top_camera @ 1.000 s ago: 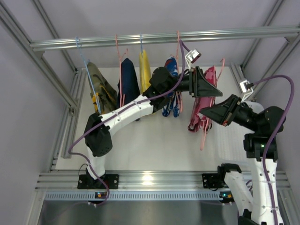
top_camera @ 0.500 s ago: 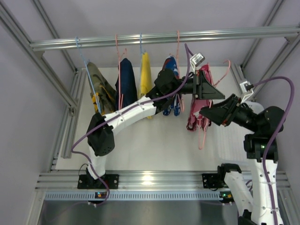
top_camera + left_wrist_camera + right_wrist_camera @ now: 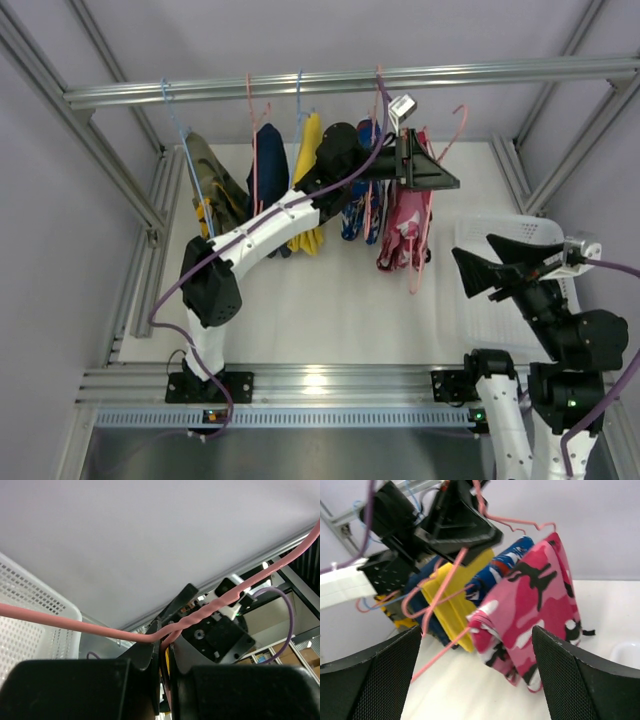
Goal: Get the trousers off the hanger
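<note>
The red-pink camouflage trousers (image 3: 403, 228) hang folded over a pink wire hanger (image 3: 455, 115) that is off the rail. My left gripper (image 3: 445, 180) is shut on that hanger's twisted neck (image 3: 200, 620), the wire pinched between the jaws of the left gripper (image 3: 167, 630). The blue printed trousers (image 3: 360, 205) hang just left of them on another pink hanger hooked on the rail. My right gripper (image 3: 482, 262) stands open and empty, apart from the cloth. In the right wrist view the pink trousers (image 3: 535, 605) and blue trousers (image 3: 500, 570) hang beyond the right gripper (image 3: 475, 680).
A metal rail (image 3: 340, 80) crosses the top with more hung garments: yellow (image 3: 308, 150), dark navy (image 3: 272, 165) and olive (image 3: 215, 185). A white mesh basket (image 3: 510, 315) sits on the table at the right, under my right arm.
My right gripper opened, let go of the pink trousers and drew back toward the basket. My left gripper shut on the hanger and shifted it left with the trousers still on it.
</note>
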`<state>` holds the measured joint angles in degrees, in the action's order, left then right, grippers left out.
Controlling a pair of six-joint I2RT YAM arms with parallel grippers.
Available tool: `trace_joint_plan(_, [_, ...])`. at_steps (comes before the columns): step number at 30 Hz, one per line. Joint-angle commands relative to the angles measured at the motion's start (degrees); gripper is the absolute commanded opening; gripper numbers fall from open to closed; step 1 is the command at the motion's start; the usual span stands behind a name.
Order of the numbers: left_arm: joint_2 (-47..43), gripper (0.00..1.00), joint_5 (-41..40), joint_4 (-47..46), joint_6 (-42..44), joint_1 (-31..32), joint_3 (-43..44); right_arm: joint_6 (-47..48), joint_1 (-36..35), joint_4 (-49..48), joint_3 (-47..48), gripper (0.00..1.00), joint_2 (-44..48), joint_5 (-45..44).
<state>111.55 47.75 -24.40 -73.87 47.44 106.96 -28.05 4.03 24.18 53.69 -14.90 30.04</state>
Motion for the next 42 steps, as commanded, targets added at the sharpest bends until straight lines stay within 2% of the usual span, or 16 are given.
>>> trace_joint_plan(1, [-3.2, 0.00, 0.6, -14.4, -1.3, 0.5, 6.9, 7.8, 0.4, 6.8, -2.5, 0.89, 1.2, -4.2])
trace_joint_plan(8, [-0.2, 0.00, -2.4, -14.5, -2.3, 0.6, 13.7, 17.9, 0.4, 1.6, -13.3, 0.89, 5.2, 0.6])
trace_joint_plan(10, [0.4, 0.00, -2.7, -14.0, -1.9, 0.7, 16.1, 18.3, 0.4, -0.9, -14.6, 0.90, 5.1, 3.0])
trace_joint_plan(11, [1.2, 0.00, -2.9, -13.3, -1.6, 0.9, 16.7, 18.0, 0.4, -2.0, -15.6, 0.98, 4.7, 6.9])
trace_joint_plan(13, [1.8, 0.00, -3.1, -12.5, -1.2, 1.0, 18.5, 17.4, 0.4, -6.5, -16.8, 1.00, 4.4, 13.3])
trace_joint_plan(15, [2.4, 0.00, -3.4, -12.0, -0.8, 1.2, 19.2, 16.8, 0.4, -8.7, -17.0, 0.99, 4.2, 14.4])
trace_joint_plan(22, [3.4, 0.00, -4.2, -11.6, -0.1, 2.7, 20.0, 12.4, 0.4, -18.4, -19.2, 0.99, 0.0, 13.5])
trace_joint_plan(29, [4.5, 0.00, -4.7, -10.5, 1.4, 4.1, 21.4, 12.2, 0.4, -25.6, -20.0, 1.00, -6.2, 11.5])
trace_joint_plan(33, [4.6, 0.00, -4.9, -10.4, 1.6, 4.7, 22.0, 13.6, 0.4, -26.2, -20.1, 0.99, -7.5, 7.3])
trace_joint_plan(42, [4.6, 0.00, -5.2, -9.7, 0.8, 5.6, 22.0, 14.2, 0.4, -30.5, -20.9, 0.90, -7.6, -3.0])
